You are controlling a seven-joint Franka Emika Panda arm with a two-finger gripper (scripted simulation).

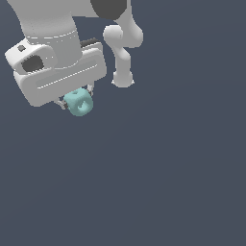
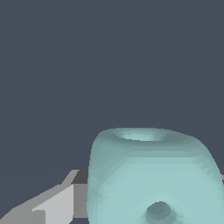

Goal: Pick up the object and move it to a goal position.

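In the wrist view the pale teal cube (image 2: 151, 179) fills the near field, one grey finger (image 2: 54, 203) pressed against its side; the opposite finger is barely visible at the picture's edge. The claw (image 1: 77, 102) is closed on the cube, which sits between the fingertips just under the white hand in the exterior view, towards that view's upper left.

The hold looks shallow: the cube hangs at the very tips, and its rounded, dimpled faces give the pads little flat surface. A quick swing or a sudden stop could let it twist or slide out. No goal marker shows in either view, so how far the carry runs cannot be judged.

Beyond lies only plain dark ground, and the cube's height above it cannot be told.
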